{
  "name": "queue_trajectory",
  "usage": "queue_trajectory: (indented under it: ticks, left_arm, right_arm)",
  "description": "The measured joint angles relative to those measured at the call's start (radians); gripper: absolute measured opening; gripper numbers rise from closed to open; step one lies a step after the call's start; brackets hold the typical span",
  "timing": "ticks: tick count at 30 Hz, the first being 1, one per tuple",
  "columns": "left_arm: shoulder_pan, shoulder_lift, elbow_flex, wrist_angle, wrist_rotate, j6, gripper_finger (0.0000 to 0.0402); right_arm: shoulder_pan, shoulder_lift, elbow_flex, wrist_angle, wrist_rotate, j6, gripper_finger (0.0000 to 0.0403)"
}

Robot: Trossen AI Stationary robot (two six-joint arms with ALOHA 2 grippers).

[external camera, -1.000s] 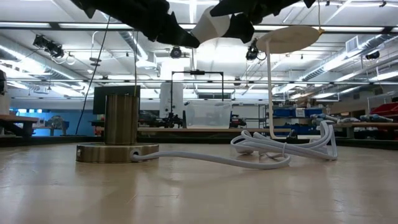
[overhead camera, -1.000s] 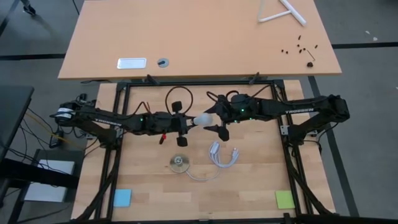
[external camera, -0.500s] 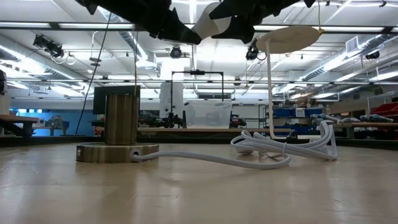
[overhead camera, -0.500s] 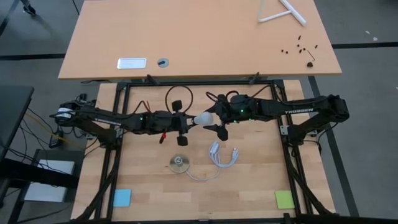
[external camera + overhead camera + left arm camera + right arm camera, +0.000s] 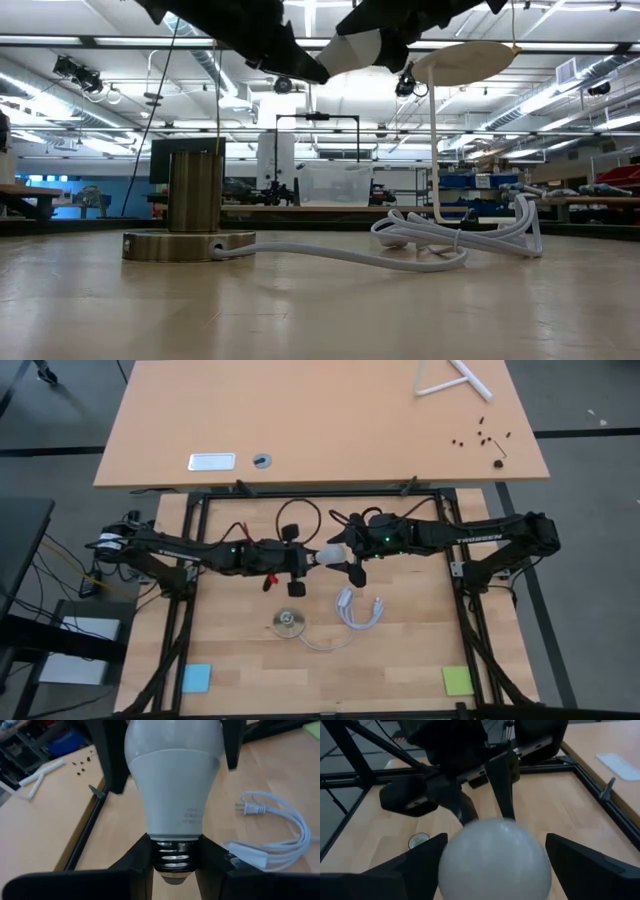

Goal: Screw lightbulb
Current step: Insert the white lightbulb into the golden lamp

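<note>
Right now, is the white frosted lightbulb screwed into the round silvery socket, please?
No: the lightbulb is held aloft by its base in the left gripper; the socket sits below.

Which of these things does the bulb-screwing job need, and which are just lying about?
Job:
lightbulb, its screw base between the left gripper fingers
right gripper, open around the globe
socket

Lying about:
coiled cord
blue pad
green pad

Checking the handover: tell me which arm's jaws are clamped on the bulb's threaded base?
The left gripper, pinching the white frosted lightbulb at its grey screw base.

Matt frosted lightbulb [image 5: 172,785], ribbed metal base; pale wood-grain table [image 5: 400,660].
</note>
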Motion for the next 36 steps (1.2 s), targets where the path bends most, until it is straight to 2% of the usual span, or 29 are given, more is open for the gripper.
queue_trajectory:
  ticks: [7,15,24,33,36]
  left_arm:
    - [0.0,0.035,0.049,-0.02,0.006,0.025,0.0101]
    - [0.0,0.035,0.05,-0.028,0.005,0.025,0.0101]
    - [0.0,0.035,0.05,-0.022,0.004,0.01,0.0102]
    - [0.0,0.035,0.05,-0.02,0.004,0.0,0.0136]
    - [0.0,0.035,0.049,-0.019,-0.025,-0.001,0.0143]
  right_arm:
    - [0.003,0.0,0.0,-0.03,-0.004,-0.001,0.0325]
    - [0.003,0.0,0.0,-0.041,-0.004,-0.009,0.0312]
    - [0.003,0.0,0.0,-0.041,-0.008,-0.022,0.0275]
    - [0.003,0.0,0.0,-0.04,-0.008,-0.028,0.0283]
    - [0.003,0.0,0.0,-0.038,-0.004,-0.029,0.0279]
